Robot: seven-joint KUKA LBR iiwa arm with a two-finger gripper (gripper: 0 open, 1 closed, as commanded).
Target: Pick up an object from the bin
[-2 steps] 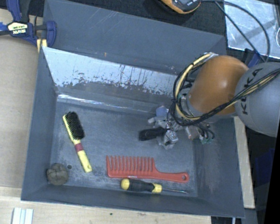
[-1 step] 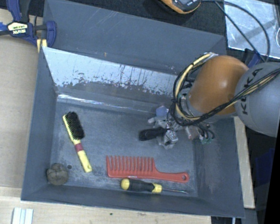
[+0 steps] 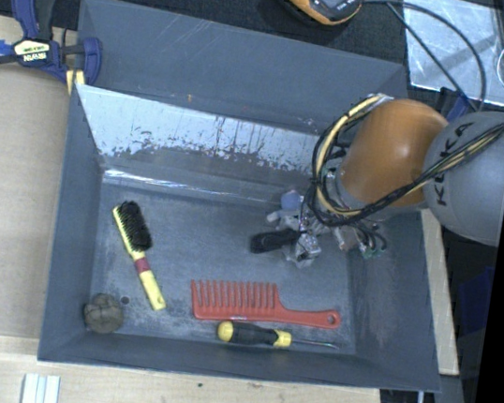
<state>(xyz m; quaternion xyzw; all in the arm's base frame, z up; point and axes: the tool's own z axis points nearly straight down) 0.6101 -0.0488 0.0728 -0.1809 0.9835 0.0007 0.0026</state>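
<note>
From my station I see the gripper low over the floor of the grey bin, right of the middle and near the foot of the back wall. I cannot tell whether the claw is wide or narrow, since the metal parts there run together from this angle. Just beside it on the camera's left lies a small black oblong thing, flat on the floor. Its near end is at the claw, but I cannot say whether the two touch. Above the claw sits the orange cover, ringed by yellow and black cables. The grey link behind it carries dark lettering that starts "KU", and the rest I cannot read. Well apart, on the bin's left side, a black-bristled brush with a yellow handle lies at a slant. Along the front lies a red comb, with a yellow-and-black screwdriver just below it. A grey-brown lump sits in the front left corner. None of these things bears a label I can read.
</note>
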